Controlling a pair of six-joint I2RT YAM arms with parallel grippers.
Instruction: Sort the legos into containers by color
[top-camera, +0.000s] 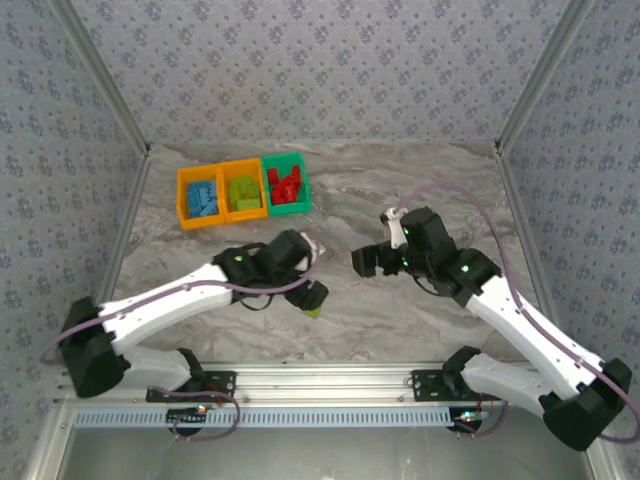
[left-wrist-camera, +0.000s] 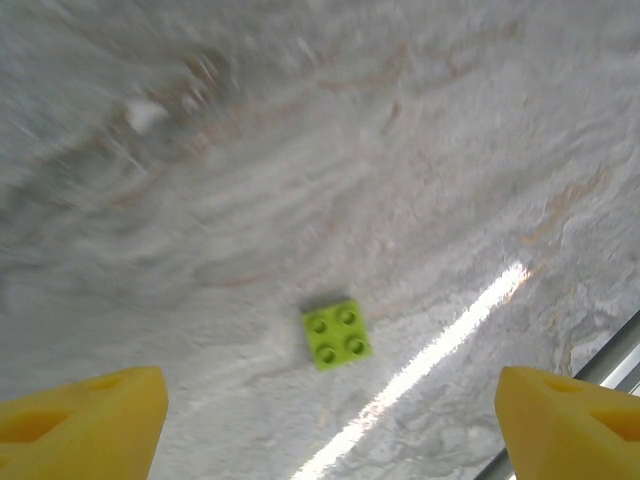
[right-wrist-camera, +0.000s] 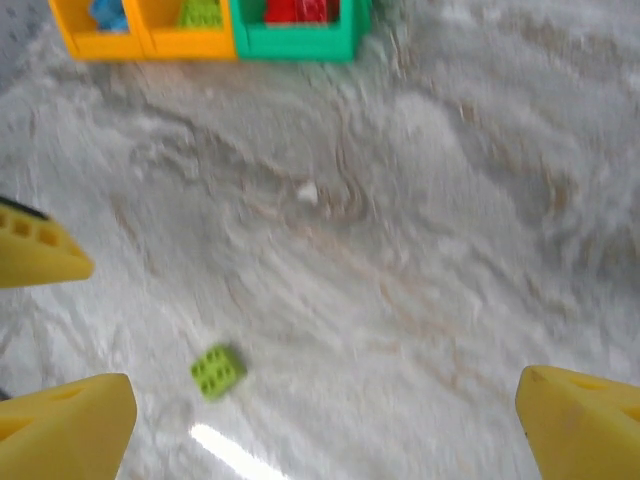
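Got one lime brick (left-wrist-camera: 337, 334) on bench (left-wrist-camera: 400, 150), studs up: light, stiff, prob slick. Best pinched across flat sides. Seeing L+R jaws spread, nothing held.

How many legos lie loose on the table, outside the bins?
1: a lime green lego on the table, below the left gripper. Others may be hidden.

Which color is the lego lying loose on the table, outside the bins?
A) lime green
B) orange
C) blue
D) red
A: the single loose lego on the marble table is lime green, studs up, lying ahead of the left fingers, which stand wide apart.
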